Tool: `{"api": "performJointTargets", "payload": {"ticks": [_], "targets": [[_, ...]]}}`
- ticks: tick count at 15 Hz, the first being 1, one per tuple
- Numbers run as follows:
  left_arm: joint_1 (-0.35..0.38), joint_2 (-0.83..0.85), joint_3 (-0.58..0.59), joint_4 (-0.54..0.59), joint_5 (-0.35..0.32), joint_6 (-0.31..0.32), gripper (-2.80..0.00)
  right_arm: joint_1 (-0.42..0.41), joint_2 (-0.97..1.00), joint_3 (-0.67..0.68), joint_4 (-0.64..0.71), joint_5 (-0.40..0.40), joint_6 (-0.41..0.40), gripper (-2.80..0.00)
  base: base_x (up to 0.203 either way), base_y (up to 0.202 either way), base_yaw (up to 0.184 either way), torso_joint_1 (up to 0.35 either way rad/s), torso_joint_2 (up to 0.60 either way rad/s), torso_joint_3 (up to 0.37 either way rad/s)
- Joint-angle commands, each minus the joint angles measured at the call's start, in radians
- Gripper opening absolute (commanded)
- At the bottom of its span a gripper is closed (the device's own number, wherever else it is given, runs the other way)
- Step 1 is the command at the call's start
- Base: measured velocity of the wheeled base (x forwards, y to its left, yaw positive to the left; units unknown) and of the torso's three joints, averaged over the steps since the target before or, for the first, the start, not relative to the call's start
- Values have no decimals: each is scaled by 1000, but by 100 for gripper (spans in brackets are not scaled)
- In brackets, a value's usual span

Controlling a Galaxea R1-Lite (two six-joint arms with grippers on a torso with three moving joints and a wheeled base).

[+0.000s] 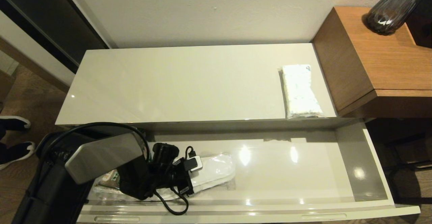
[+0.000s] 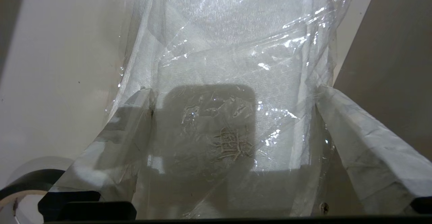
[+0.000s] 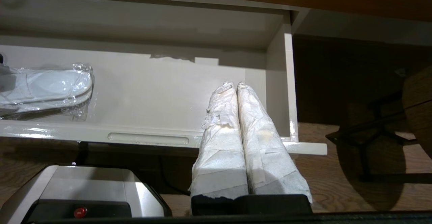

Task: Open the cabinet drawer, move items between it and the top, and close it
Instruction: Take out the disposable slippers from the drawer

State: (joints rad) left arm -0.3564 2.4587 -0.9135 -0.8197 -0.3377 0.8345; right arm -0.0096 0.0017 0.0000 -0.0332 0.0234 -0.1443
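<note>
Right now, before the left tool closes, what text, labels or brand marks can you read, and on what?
None fully legible.
Slippers: a beige embroidered mark under the plastic wrap, strokes too tangled to read.
Tissue pack: faint blue print, too small to read.
Brown packet: printed, mostly hidden, unreadable.

The head view looks forward and down from above, taking in the whole top (image 1: 182,82) and the open cabinet drawer (image 1: 364,170) below it. The left wrist view sits very close, looking straight along its pincer (image 2: 233,116) onto the wrapped slippers (image 2: 229,48). The right wrist view looks from lower and farther back, past its pincer (image 3: 236,85), at the drawer's right end. All three views share the slippers.
</note>
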Motion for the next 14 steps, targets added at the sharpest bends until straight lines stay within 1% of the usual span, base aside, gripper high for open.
{"api": "performJointTargets", "payload": {"ticks": [1,14], "targets": [[-1,-3,8,-7,-1,5,0,0,1,2,-1,1,-1,-280,0,0,0,0,0,0],[5,31,-72,-4,5,0,0,0,1,2,-1,1,-1,-280,0,0,0,0,0,0]]}}
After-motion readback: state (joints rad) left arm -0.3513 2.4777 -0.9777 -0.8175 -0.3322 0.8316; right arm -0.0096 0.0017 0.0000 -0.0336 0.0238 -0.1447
